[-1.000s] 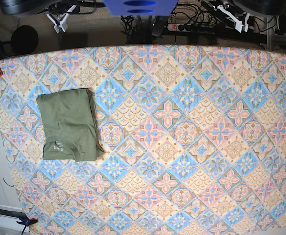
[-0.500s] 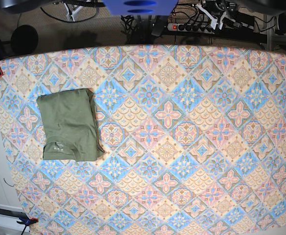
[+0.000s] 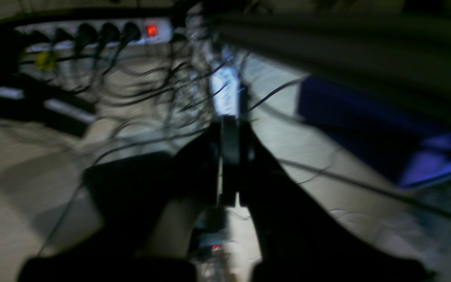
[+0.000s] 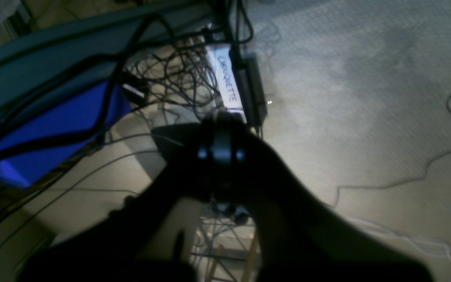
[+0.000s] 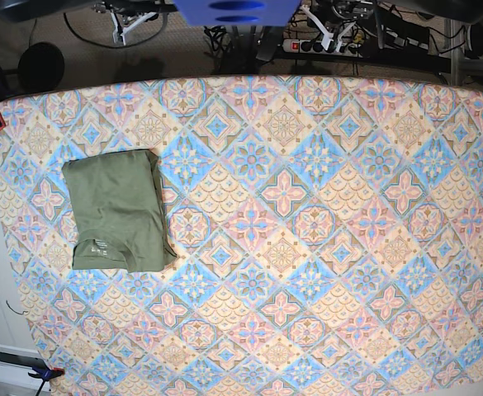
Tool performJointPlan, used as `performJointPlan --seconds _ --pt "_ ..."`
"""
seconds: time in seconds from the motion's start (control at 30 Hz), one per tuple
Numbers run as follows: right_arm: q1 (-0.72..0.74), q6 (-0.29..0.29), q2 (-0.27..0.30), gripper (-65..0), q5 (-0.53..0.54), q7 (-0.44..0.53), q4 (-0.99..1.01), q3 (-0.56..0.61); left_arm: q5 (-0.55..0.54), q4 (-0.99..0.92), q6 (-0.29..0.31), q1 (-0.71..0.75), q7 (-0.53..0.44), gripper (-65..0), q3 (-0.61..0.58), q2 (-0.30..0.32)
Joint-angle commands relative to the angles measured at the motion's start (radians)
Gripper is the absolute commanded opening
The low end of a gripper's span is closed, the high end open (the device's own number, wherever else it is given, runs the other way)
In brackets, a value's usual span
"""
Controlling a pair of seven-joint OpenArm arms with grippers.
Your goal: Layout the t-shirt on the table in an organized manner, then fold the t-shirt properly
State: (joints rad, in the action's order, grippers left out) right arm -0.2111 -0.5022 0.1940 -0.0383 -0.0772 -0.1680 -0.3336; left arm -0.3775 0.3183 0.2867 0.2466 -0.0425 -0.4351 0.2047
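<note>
T-shirt (image 5: 117,212) lies folded in a compact rectangle on the desk (image 5: 307,214), near its left edge in the base view, collar label facing up. Both arms are off the desk, above the floor cables. Left fingers (image 3: 230,156) closed, holding nothing; right fingers (image 4: 221,150) closed, empty too (wrist views dark and blurred). Task looks finished. Risk: the loose right-hand flap of the fold could spring open if the desk cloth is bumped.
</note>
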Motion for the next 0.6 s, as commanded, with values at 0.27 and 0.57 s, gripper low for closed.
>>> performJointPlan --seconds 0.27,0.57 --pt "0.017 0.201 -0.081 -64.2 0.007 0.001 0.000 -0.005 -0.002 -0.001 -0.082 -0.037 -0.015 -65.0 -0.046 -0.020" --pt "0.026 0.202 -0.124 -64.2 0.010 0.009 -0.008 -0.006 -0.004 0.002 -0.082 -0.074 -0.012 -65.0 -0.046 -0.023"
